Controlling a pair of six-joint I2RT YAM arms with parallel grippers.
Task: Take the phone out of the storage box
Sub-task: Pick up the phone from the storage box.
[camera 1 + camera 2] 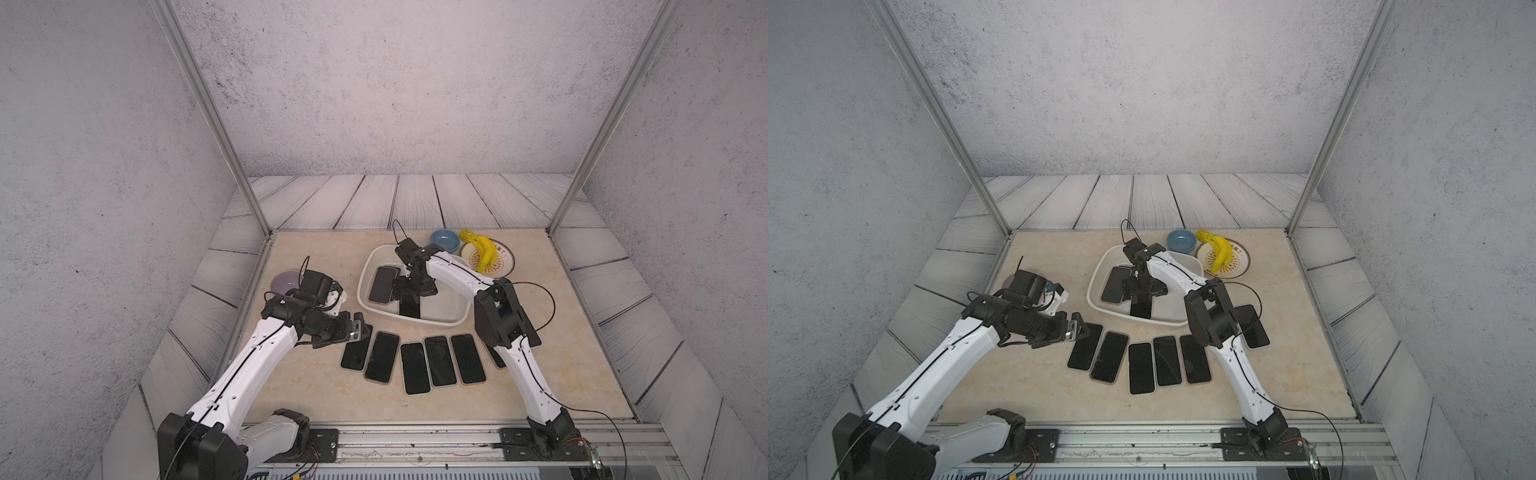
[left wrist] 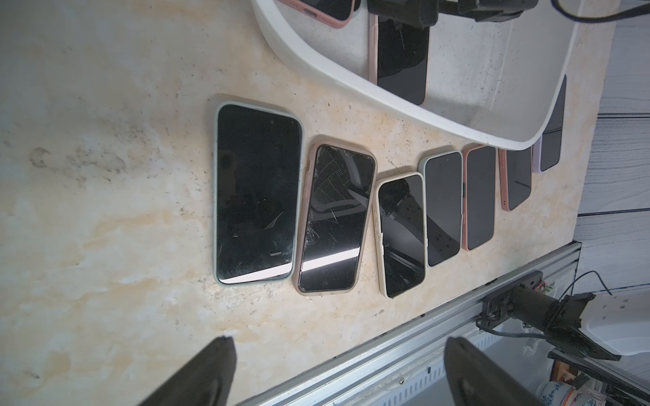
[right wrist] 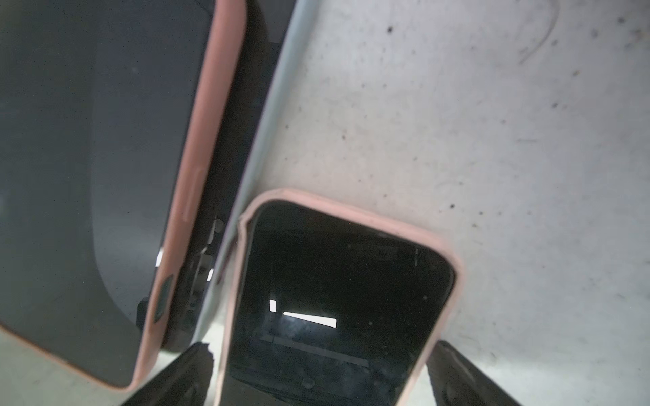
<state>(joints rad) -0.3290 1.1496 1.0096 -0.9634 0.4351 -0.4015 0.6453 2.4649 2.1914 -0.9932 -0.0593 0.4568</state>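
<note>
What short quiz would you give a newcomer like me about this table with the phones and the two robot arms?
1. True or false: the banana lies in the blue bowl.
2. Which arm reaches into the white box? A) left B) right C) both
3. Fill in: the phone between the open fingers of the right hand has a ____ case.

Key: 1 false, it lies on the plate beside that bowl. 2 B. 3 pink.
</note>
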